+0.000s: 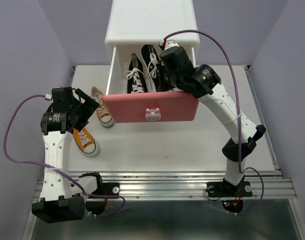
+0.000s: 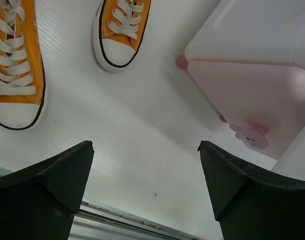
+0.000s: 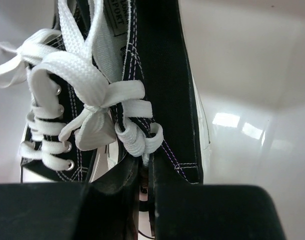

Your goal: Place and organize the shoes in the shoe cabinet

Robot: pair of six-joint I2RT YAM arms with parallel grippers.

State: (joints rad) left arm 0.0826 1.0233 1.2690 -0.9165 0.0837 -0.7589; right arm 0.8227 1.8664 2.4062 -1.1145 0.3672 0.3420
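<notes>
The white shoe cabinet (image 1: pixel 151 20) stands at the back with its upper drawer pulled out, pink front (image 1: pixel 150 107) facing me. One black shoe (image 1: pixel 135 75) lies in the drawer. My right gripper (image 1: pixel 167 62) is inside the drawer, shut on the front of the second black shoe (image 3: pixel 157 75), with my gripper (image 3: pixel 147 185) closed on its side wall. Two orange shoes (image 1: pixel 101 107) (image 1: pixel 85 140) lie on the table left of the drawer; they also show in the left wrist view (image 2: pixel 120 30) (image 2: pixel 15 65). My left gripper (image 2: pixel 145 170) hangs open and empty above the table beside them.
The pulled-out drawer with its bunny knob (image 2: pixel 252 136) overhangs the table middle, right of my left gripper. The drawer's white inner wall (image 3: pixel 242 75) is close to the held shoe. The metal rail (image 1: pixel 157 180) runs along the table's near edge.
</notes>
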